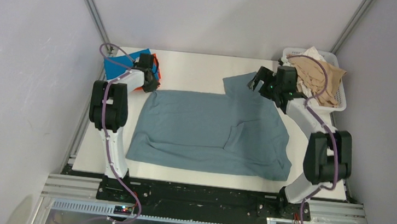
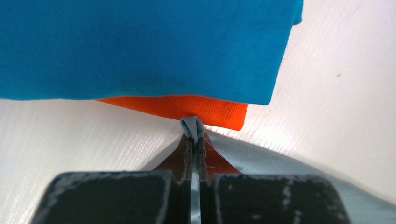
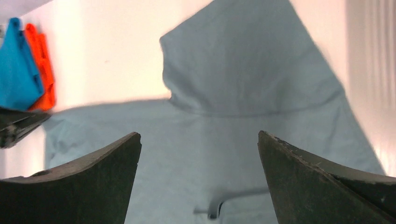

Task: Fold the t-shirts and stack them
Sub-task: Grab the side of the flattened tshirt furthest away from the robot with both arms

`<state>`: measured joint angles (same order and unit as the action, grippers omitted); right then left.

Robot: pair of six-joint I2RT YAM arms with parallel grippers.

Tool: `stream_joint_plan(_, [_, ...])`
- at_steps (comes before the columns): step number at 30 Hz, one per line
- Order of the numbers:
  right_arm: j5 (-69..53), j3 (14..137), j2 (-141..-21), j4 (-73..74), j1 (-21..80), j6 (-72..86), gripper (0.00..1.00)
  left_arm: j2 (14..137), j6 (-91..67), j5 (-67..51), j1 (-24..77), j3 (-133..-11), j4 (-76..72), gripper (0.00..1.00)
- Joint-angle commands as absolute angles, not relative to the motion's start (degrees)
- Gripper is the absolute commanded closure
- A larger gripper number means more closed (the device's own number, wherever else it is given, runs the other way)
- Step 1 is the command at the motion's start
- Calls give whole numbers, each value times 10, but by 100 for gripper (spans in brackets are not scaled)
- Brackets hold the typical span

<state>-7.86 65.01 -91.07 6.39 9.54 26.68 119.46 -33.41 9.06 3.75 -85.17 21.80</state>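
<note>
A large dusty grey-blue t-shirt (image 1: 211, 132) lies spread on the white table. A folded bright blue t-shirt (image 1: 121, 65) lies on a folded orange one (image 1: 156, 64) at the far left. In the left wrist view the blue (image 2: 140, 46) covers the orange (image 2: 187, 107). My left gripper (image 2: 193, 133) is shut on a pinch of the grey-blue shirt's far left corner (image 2: 192, 127), right by the orange edge. My right gripper (image 3: 200, 140) is open and empty, above the grey-blue shirt (image 3: 243, 79) near its far right part (image 1: 240, 86).
A white slatted basket (image 1: 341, 98) holding beige and white garments (image 1: 315, 74) stands at the far right corner. Grey walls and metal rails close in the table. The left gripper shows at the left edge of the right wrist view (image 3: 18, 123).
</note>
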Motion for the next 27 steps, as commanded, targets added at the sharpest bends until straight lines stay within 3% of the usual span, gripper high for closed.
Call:
stream_joint_plan(1, [6,786,-1010,61,113,197,0,1160,-318,108,43,-854,201,100])
stream_joint_plan(6, [89,966,-1163,182,114,169,0,1160,-312,107,45,-854,200,100])
stream_joint_plan(16, [99,1348,-1429,323,98,172,0,1158,-310,114,48,-852,199,100])
stream_joint_plan(27, [63,1404,-1496,341,87,190,0,1158,-312,116,48,-853,199,100])
